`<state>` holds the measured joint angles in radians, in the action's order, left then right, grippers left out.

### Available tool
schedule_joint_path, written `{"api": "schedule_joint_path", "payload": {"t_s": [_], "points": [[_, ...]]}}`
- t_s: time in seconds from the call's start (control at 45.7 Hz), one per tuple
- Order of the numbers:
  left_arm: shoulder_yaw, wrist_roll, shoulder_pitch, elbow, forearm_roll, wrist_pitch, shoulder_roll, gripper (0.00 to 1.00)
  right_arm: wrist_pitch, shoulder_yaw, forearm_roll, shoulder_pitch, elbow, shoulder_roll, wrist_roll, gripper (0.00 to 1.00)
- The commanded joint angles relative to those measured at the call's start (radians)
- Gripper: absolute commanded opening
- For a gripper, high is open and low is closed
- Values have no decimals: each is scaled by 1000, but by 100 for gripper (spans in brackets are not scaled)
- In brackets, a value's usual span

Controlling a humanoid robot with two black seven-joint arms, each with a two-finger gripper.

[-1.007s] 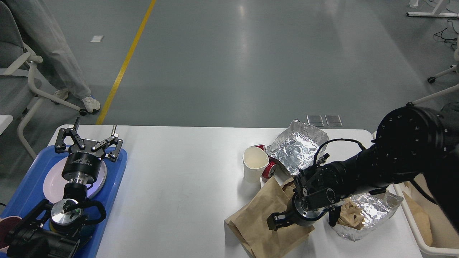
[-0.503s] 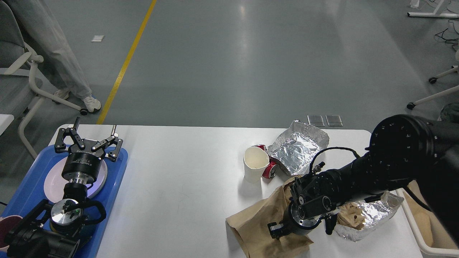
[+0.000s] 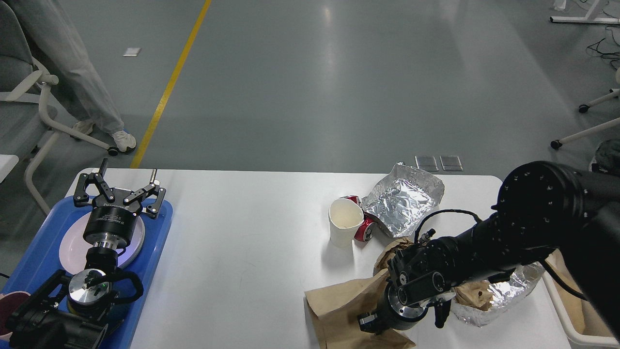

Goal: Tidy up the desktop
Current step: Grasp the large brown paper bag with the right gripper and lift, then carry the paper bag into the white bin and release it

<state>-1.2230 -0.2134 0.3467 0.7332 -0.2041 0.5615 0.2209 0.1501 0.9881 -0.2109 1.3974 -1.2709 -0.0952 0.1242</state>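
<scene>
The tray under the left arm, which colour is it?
Blue; the tray shows best in the head view.

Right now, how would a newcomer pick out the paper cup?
On the white desktop, look right of centre, at the litter pile. The paper cup stands upright at its left edge, against a red can: the only open-topped cream cylinder there.

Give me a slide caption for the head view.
Right gripper presses into brown paper bag on the cluttered desktop; left gripper hovers open.
</scene>
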Motion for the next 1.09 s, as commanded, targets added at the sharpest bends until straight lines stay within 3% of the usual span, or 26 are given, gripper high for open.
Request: {"api": "schedule_joint_path", "payload": {"t_s": [0.0,0.175,0.503,0.678,0.854,1.072], "points": [[-1,0,0,0,0,0,0,96,3,-8,2,-2,-1,0,3,0],[0,0,0,0,0,0,0,96,19,-9,2,41,-62,14,3,0],[-1,0,0,0,0,0,0,96,100,3,122,469,-386,235,3,0],[-1,0,0,0,0,0,0,96,316,52,128,736,-435,382,3,0],[-1,0,0,0,0,0,0,96,515,193,137,1034,-447,439,2,0],[0,0,0,0,0,0,0,96,559,253,136,1077,-452,431,-1,0]]}}
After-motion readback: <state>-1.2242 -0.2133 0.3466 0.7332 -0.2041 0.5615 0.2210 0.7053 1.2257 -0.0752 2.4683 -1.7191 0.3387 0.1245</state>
